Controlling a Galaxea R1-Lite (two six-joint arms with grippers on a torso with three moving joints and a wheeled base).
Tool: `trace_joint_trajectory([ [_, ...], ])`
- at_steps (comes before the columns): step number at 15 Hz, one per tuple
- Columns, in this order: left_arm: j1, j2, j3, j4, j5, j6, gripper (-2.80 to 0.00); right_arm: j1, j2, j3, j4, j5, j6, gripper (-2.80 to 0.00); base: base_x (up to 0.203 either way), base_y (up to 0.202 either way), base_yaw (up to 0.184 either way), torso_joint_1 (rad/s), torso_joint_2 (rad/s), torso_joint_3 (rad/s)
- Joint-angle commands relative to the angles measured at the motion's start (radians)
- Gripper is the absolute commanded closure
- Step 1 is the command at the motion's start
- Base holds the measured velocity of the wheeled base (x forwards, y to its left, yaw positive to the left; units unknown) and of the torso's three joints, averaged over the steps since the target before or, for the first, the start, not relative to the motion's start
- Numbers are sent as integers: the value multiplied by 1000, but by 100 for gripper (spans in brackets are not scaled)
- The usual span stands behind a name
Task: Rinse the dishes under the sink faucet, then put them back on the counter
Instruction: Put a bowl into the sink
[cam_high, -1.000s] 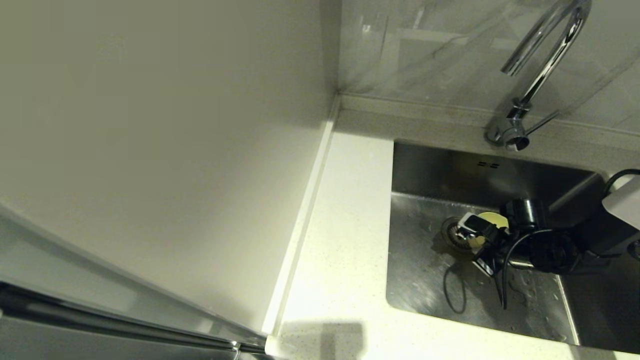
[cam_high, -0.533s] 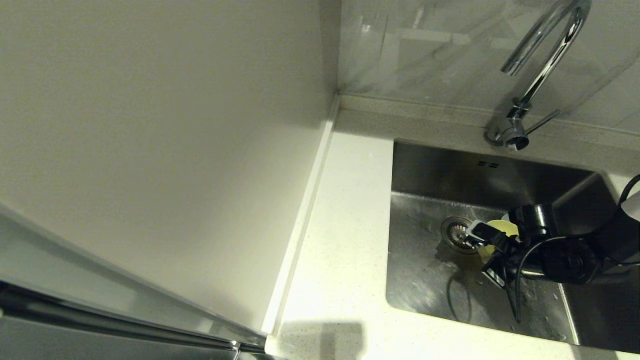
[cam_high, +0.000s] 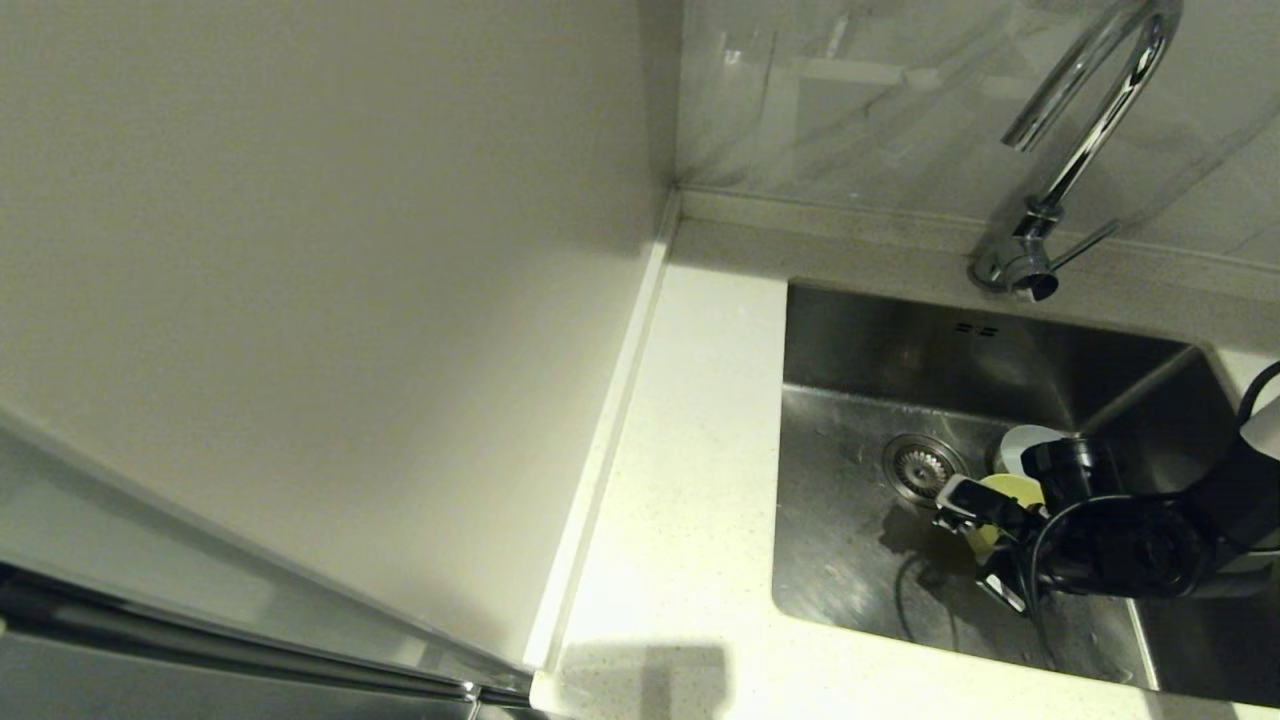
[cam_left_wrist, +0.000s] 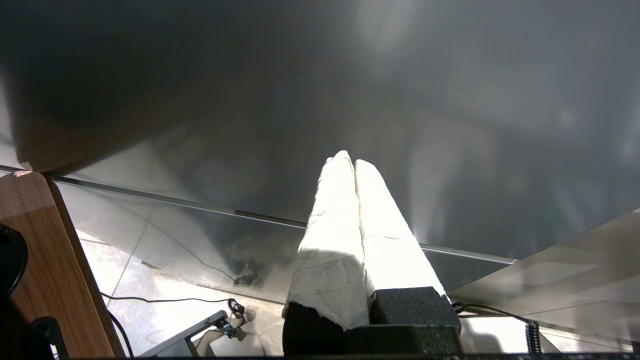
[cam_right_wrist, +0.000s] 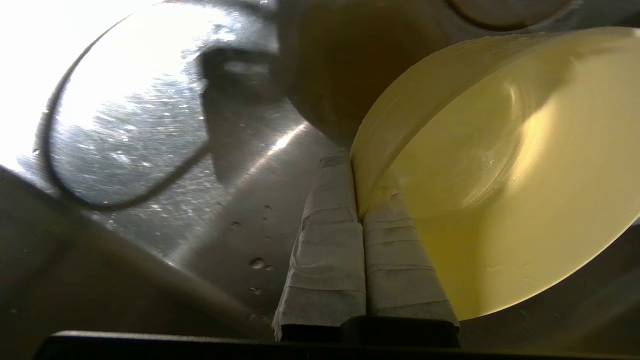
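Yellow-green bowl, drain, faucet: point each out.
yellow-green bowl (cam_right_wrist: 500, 175), right wrist view, on its inner wall.
drain (cam_high: 918, 466), head view, on the strainer's centre.
faucet (cam_high: 1085, 150), head view, on the gooseneck's rising stem.

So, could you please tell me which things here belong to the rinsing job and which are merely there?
Job:
- yellow-green bowl, pinched by the right gripper
- pale bowl behind it
- sink
- faucet
- counter

Merely there:
- wall panel
- left gripper, shut, off to the side
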Motion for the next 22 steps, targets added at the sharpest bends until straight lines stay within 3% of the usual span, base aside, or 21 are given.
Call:
trace_joint_trajectory([
  [1,0,0,3,0,0,0,0,16,38,-6,-8,0,-4,0,0,0,0,0,0,0],
  [14,0,0,3,0,0,0,0,44,101,-113,-44,-4,1,0,0,0,0,0,0,0],
  [15,0,0,3,0,0,0,0,44,103,-116,-49,-4,-1,-280,0,0,0,0,0,0],
  [22,0,0,2,0,0,0,0,40,20,-115,-51,-5,43,-280,0,0,0,0,0,0],
])
